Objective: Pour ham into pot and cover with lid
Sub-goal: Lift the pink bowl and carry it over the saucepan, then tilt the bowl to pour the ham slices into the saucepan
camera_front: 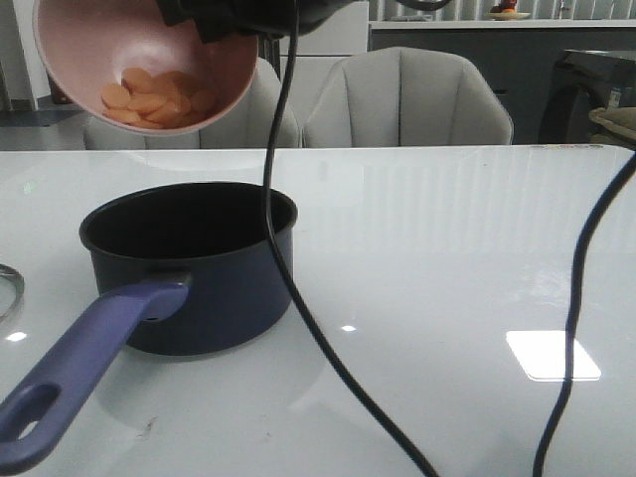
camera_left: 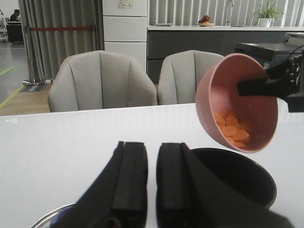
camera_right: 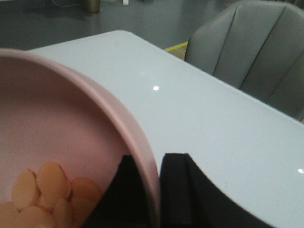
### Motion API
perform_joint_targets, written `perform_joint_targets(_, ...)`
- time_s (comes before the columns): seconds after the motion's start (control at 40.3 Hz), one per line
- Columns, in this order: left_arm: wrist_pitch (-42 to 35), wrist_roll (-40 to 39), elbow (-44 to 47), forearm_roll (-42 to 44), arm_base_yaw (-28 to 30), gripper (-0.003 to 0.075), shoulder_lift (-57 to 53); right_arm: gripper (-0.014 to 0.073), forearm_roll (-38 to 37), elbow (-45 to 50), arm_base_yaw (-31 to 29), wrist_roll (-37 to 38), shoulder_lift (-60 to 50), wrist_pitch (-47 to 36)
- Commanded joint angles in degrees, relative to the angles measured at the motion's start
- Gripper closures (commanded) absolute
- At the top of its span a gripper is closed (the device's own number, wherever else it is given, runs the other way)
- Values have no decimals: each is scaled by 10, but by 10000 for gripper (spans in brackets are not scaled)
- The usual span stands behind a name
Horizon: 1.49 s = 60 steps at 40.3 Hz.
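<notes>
My right gripper (camera_right: 154,164) is shut on the rim of a pink bowl (camera_front: 149,40), one finger inside and one outside. It holds the bowl tilted above the far left rim of the navy pot (camera_front: 199,278). The orange-pink ham slices (camera_front: 154,99) lie heaped at the bowl's low side and also show in the left wrist view (camera_left: 232,130). The pot's black inside looks empty, and its purple handle (camera_front: 84,368) points to the near left. My left gripper (camera_left: 152,152) is empty, its jaws almost together, raised above the table. Only the lid's metal rim (camera_front: 10,288) shows.
Two black cables hang in front of the camera, one across the pot (camera_front: 283,248) and one at the right (camera_front: 576,298). Grey chairs (camera_front: 407,99) stand behind the white table's far edge (camera_front: 447,169). The lid's rim also shows under my left gripper (camera_left: 50,219).
</notes>
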Motion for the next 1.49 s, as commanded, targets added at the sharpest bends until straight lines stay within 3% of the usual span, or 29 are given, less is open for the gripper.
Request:
perform_joint_targets(0.0,-48,-1,-15,0,-4,566,5,456,98,-21,-7,-87,-30,-85)
perform_joint_targets(0.199,-48,-1,-15,0,-4,566,5,456,174,3,-4,-220,-24,-170)
perform_joint_targets(0.496,-48,-1,-15,0,-4,566,5,456,175,58,4,-270,26,-352)
perform_joint_targets(0.844,-48,-1,-15,0,-4,566,5,456,175,59,39,-461,121,-535)
perform_joint_targets(1.043,-47,-1,-15,0,-4,566,5,456,176,61,40,-486,138,-601)
perform_joint_targets(1.465,-45,-1,-15,0,-4,566,5,456,173,63,40,-506,128,-601)
